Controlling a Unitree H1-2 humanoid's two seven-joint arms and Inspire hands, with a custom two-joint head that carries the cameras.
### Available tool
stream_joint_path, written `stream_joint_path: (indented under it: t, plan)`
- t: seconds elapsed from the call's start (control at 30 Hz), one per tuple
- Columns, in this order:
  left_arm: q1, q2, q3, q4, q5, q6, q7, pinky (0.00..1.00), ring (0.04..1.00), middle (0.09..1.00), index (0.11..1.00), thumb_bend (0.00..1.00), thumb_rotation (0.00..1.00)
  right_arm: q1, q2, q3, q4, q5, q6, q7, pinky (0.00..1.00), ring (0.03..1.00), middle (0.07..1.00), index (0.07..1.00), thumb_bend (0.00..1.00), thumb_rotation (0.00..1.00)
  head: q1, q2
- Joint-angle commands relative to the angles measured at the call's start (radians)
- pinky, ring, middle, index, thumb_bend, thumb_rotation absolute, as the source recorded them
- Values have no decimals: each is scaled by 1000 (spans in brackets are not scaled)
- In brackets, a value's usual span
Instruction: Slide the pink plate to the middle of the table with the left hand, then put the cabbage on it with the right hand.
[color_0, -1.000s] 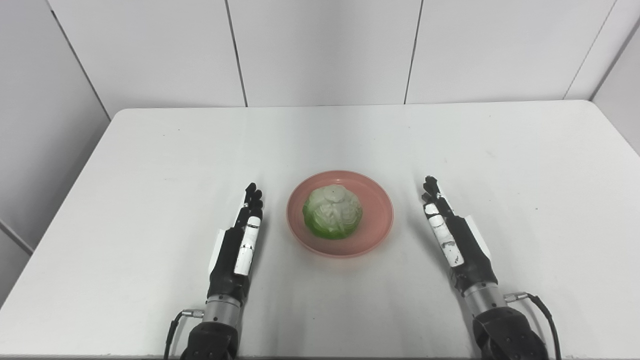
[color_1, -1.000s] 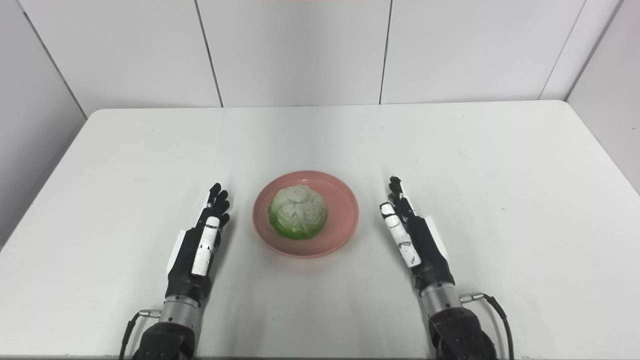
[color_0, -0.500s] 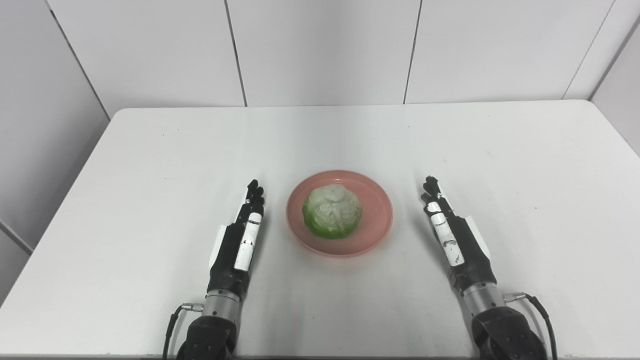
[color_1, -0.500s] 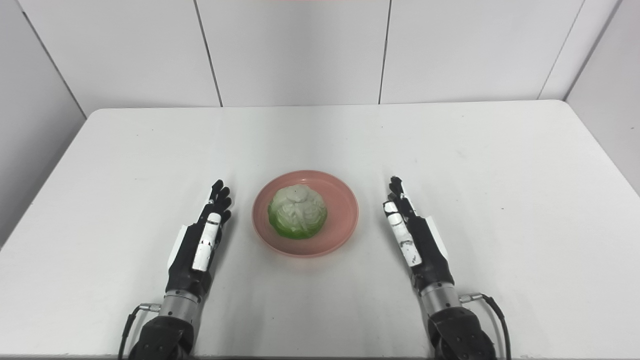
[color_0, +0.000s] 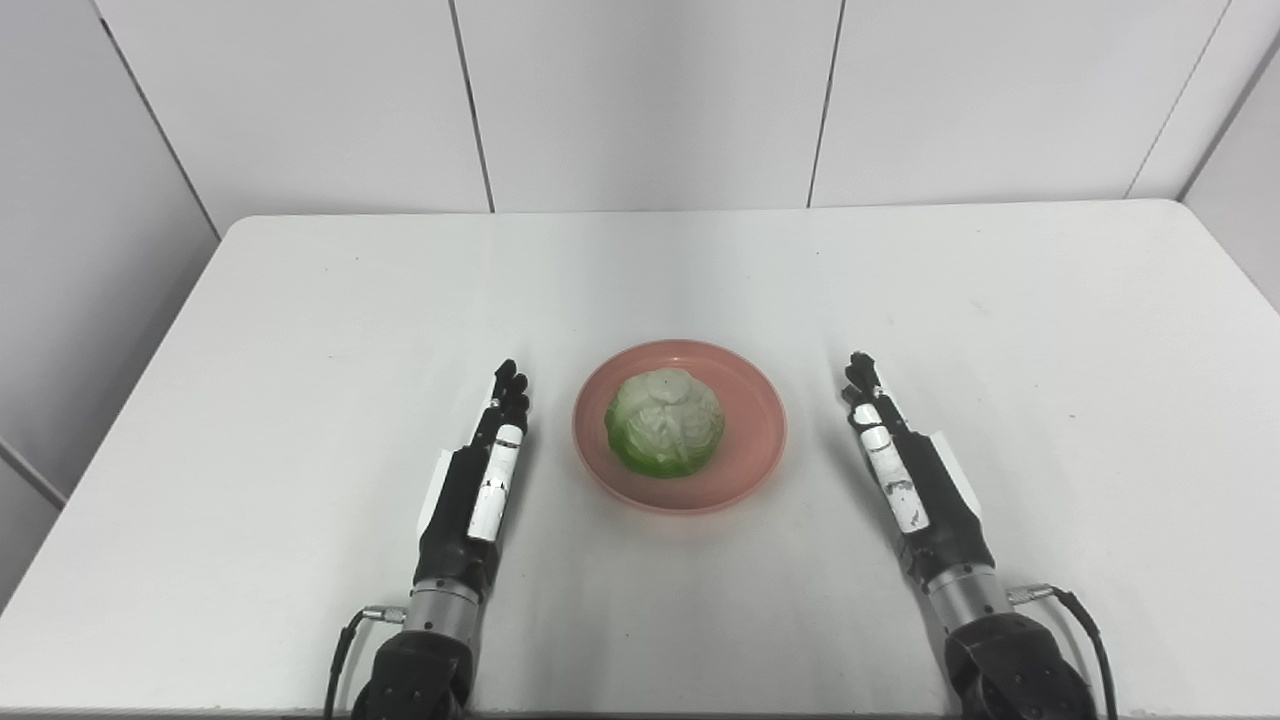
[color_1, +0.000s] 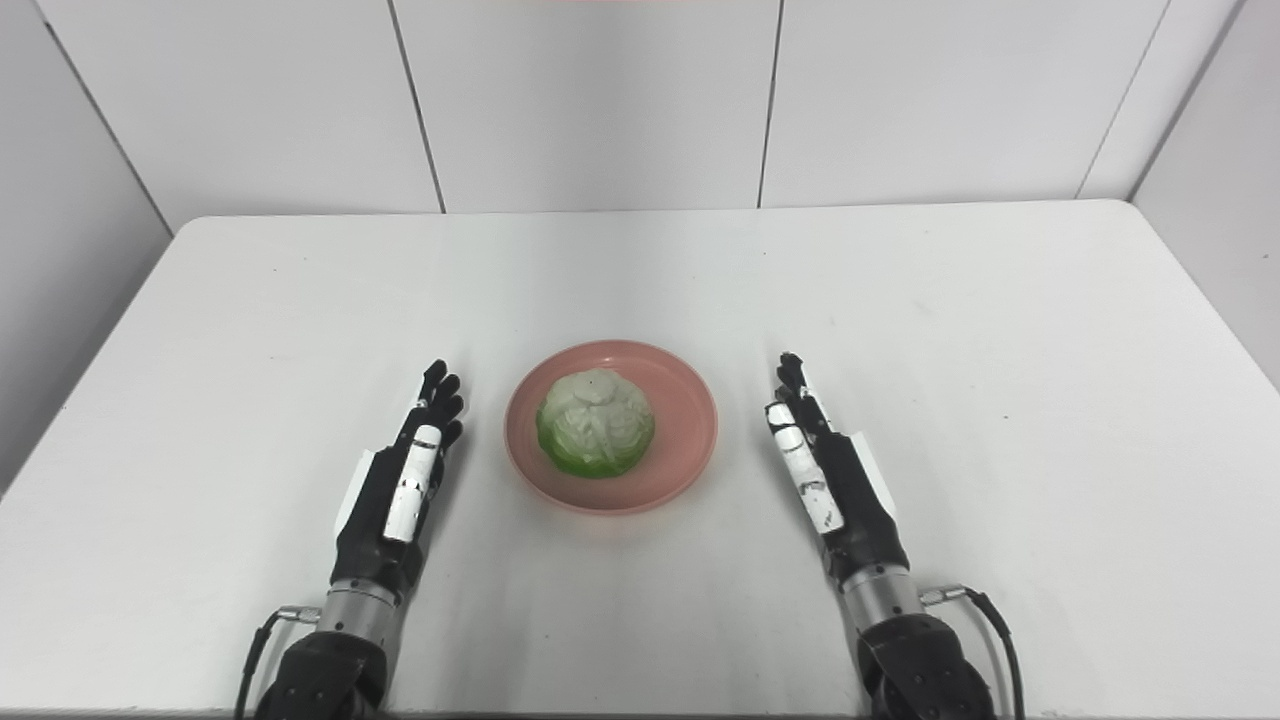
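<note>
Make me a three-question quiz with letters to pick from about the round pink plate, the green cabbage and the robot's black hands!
1. Where is the green cabbage?
A. on the round pink plate
B. on the bare white table
C. in a hand

2. How many plates are there?
A. three
B. one
C. two

3. How are the robot's black left hand and right hand?
A. both squeezing the cabbage
B. one lifting the plate
C. open, holding nothing

Answers:
1. A, it sits mid-plate.
2. B, only the pink one shows.
3. C, both lie flat beside the plate, apart from it.
</note>
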Motion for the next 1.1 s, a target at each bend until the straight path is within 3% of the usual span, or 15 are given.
stream_joint_path:
  t: [0.0,0.17,0.53,0.7,1.07]
  plan:
    - [-7,5,-5,-27,-2,2,-9,999,1000,1000,1000,388,1000,-16,1,6,-45,5,10,0,1000,1000,1000,1000,313,1000,0,3]
    - [-6,2,-5,-35,0,23,-6,999,1000,1000,1000,401,1000,-18,-5,10,-52,3,33,4,1000,1000,1000,1000,311,1000,-17,1]
    - [-2,3,-2,-28,4,6,-1,992,1000,1000,1000,411,1000,-18,-5,16,-54,3,47,4,1000,1000,1000,1000,317,1000,-10,0]
    - [-4,-1,-3,-35,-4,9,-3,992,1000,1000,1000,374,1000,-19,-5,18,-52,4,43,4,1000,1000,1000,1000,311,1000,-10,0]
    - [-2,2,-6,-38,5,11,-4,986,1000,1000,997,395,1000,-16,-5,17,-53,11,41,5,1000,999,1000,1000,312,1000,-11,5]
